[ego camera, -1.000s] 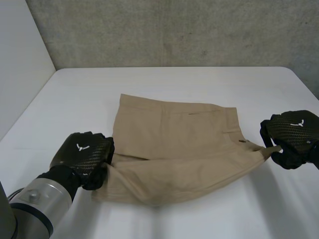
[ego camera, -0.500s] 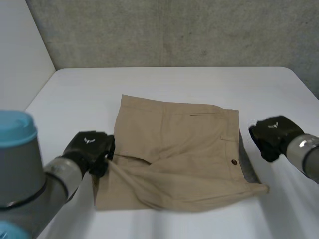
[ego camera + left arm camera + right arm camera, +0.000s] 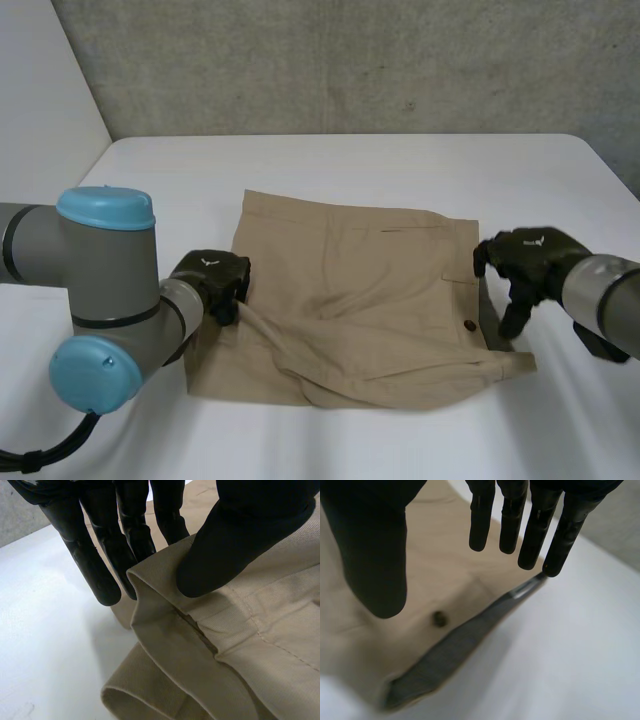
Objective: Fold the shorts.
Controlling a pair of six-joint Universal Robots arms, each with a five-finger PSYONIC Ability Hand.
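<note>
Shorts: the tan shorts (image 3: 350, 290) lie in the middle of the white table (image 3: 330, 165), mostly flat. The near layer is pulled into a slanted ridge that runs from the left side towards the right corner.

Left hand: the left hand (image 3: 213, 283) is at the left edge of the shorts, about halfway along that side. In the left wrist view its thumb (image 3: 235, 535) presses on top of a raised fold of cloth, and the fingers (image 3: 97, 567) are on the other side of this fold, so the hand pinches the shorts there.

Right hand: the right hand (image 3: 520, 262) is at the right edge of the shorts, by the waistband. In the right wrist view its fingers (image 3: 507, 515) are straight and spread, apart from the thumb (image 3: 375, 555). It holds nothing, and I cannot tell if the fingertips touch the cloth.

Waistband: its grey inner side (image 3: 455, 650) is turned up along the right edge, under the right hand.

Button: a small dark button (image 3: 469, 325) sits on the cloth just beside the grey strip.

Left arm: the grey left arm (image 3: 100, 300) with light-blue caps bends over the near left part of the table.
</note>
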